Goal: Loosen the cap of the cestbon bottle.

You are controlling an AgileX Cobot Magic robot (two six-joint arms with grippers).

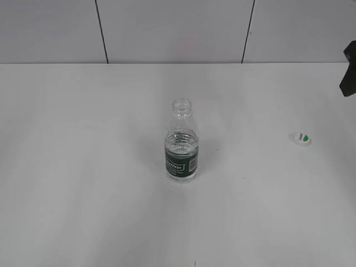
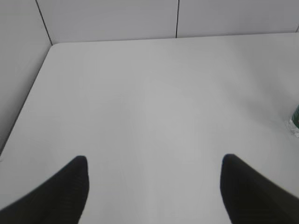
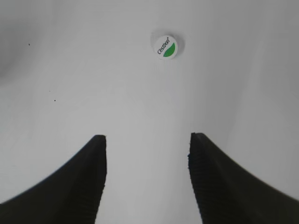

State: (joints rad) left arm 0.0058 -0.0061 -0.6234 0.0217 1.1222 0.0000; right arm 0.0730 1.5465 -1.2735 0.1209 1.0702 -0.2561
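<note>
Right tool [image 3: 147, 144] spread, empty, cap [image 3: 166, 46] top-up on table [image 3: 70, 70], cestbon bottle [image 1: 182, 142] upright, mouth up

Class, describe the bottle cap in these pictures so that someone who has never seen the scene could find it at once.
Start at the white table, where the cestbon bottle stands upright and open near the middle. Look to its right, near the table's right edge: the cap lies alone on the surface, apart from the bottle. It is small, round and white, with a green leaf-shaped mark on top.
</note>
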